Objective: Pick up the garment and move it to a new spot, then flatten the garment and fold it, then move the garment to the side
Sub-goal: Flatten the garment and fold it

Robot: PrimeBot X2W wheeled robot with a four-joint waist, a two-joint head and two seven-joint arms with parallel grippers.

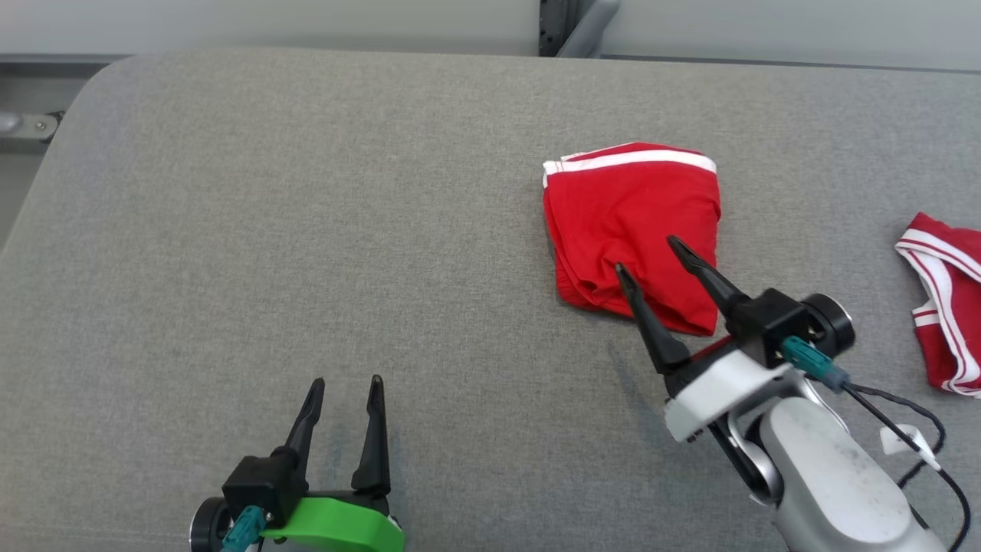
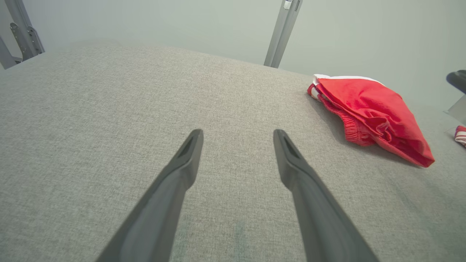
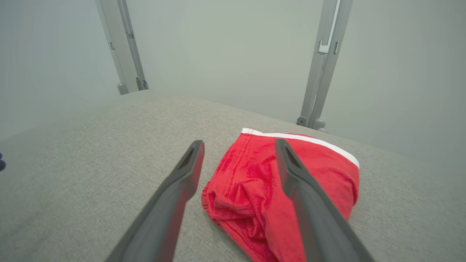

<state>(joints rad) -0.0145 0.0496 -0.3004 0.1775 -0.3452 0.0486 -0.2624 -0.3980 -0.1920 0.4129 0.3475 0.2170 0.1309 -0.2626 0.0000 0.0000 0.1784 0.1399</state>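
garment (image 1: 628, 207) corner — behind right gripper (image 1: 645, 253)

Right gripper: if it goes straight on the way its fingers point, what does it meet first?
Probably the folded red garment, just ahead of the open right gripper; the gap is unclear.

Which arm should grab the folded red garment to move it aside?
Right, probably: the right gripper stands open over the folded garment; the left gripper, also open, is well away.

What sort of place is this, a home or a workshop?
Likely a robot test lab, not a home: a bare grey padded table, metal frame posts before a plain wall, and red shorts laid out for practice.
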